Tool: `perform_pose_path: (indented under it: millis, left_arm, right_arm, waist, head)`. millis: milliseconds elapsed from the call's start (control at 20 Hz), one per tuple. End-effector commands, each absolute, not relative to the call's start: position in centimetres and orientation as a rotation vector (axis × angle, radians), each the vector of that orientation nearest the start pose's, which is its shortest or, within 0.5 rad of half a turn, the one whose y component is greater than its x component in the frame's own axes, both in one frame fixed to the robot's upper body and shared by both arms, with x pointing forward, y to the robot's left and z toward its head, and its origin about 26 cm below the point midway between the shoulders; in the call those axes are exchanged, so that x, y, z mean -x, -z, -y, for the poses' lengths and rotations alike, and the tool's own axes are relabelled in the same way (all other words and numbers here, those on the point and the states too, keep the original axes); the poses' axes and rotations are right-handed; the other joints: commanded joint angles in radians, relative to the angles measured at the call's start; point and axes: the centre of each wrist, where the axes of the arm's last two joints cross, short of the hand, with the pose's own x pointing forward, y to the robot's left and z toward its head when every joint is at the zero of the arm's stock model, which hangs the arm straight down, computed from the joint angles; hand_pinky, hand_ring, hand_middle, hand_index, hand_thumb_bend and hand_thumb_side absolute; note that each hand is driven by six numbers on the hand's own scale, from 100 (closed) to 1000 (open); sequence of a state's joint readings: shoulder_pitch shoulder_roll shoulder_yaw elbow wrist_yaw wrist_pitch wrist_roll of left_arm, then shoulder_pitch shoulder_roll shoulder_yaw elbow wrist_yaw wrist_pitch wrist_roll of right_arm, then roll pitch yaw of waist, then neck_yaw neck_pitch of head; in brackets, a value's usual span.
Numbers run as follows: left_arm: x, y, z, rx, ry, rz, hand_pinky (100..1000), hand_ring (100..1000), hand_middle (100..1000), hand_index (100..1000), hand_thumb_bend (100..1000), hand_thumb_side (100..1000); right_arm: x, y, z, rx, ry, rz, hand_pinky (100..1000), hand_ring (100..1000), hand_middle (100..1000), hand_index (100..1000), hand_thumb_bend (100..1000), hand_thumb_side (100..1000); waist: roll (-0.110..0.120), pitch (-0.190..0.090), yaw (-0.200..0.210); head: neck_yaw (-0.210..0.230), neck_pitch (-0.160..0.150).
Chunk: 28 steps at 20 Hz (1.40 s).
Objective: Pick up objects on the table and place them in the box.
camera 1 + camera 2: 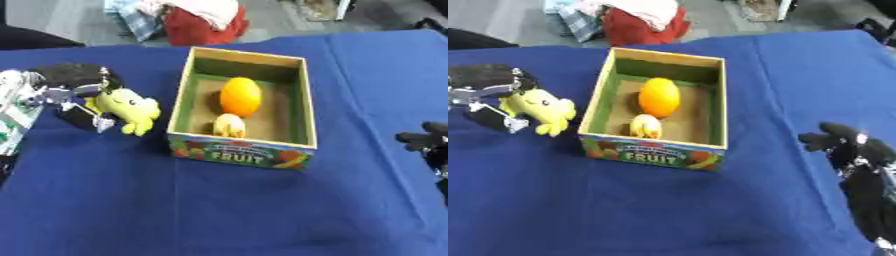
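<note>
A yellow-green plush toy (129,107) is held just left of the box, with my left hand (79,95) shut on it from the left. The open cardboard box (184,95), labelled FRUIT on its front, stands mid-table. Inside it lie an orange (241,96) and a small pale yellow object (229,125) in front of the orange. My right hand (846,142) is raised above the right edge of the table, its fingers relaxed and holding nothing.
A blue cloth (219,200) covers the table. Beyond the far edge lies a heap of red and white fabric (201,20) on the floor.
</note>
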<state>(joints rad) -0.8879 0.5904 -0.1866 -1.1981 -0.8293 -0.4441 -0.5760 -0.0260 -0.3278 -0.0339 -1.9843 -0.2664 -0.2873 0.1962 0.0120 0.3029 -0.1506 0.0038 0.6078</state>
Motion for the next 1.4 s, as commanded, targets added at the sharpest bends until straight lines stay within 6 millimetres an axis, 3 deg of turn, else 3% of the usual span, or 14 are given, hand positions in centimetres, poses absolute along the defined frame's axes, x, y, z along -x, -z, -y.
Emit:
perform_pose_path:
  millis: [50, 450, 900, 1150, 1400]
  left_arm:
    - [-44.0, -27.7, -30.1, -0.913, 1.862, 1.518, 609, 598, 552, 627, 100, 262]
    - [-43.6, -30.1, -28.3, -0.846, 1.702, 1.711, 548, 550, 515, 597, 100, 250]
    - [-43.3, -31.8, -21.9, -0.761, 1.541, 1.974, 511, 522, 499, 587, 100, 257]
    - [-43.5, -31.4, -19.2, -0.791, 1.477, 2.043, 508, 520, 496, 584, 100, 244]
    - [-44.3, -29.5, -16.6, -0.862, 1.47, 2.053, 512, 524, 499, 591, 100, 244]
  right_arm:
    - [-26.5, -13.5, 30.1, -0.136, -0.383, 2.283, 959, 787, 589, 832, 100, 1000]
    - [-26.4, -13.6, 30.4, -0.137, -0.383, 2.289, 958, 787, 590, 832, 100, 1000]
    - [-26.6, -14.0, 30.4, -0.161, -0.392, 2.302, 958, 787, 590, 832, 100, 1000]
    - [-26.8, -14.4, 30.3, -0.191, -0.401, 2.314, 957, 787, 591, 831, 100, 1000]
    - [-27.2, -15.2, 30.2, -0.242, -0.418, 2.34, 956, 788, 593, 831, 100, 1000]
  waist:
    - [-0.001, -0.024, 0.002]
    - [-0.001, -0.028, 0.003]
    - [0.001, -0.027, -0.013]
    - [0.0, -0.024, -0.025]
    - [-0.003, -0.017, -0.051]
  head:
    - [-0.008, 0.004]
    - [-0.02, 0.005]
    - [0.009, 0.003]
    - [0.039, -0.003]
    - [0.114, -0.015]
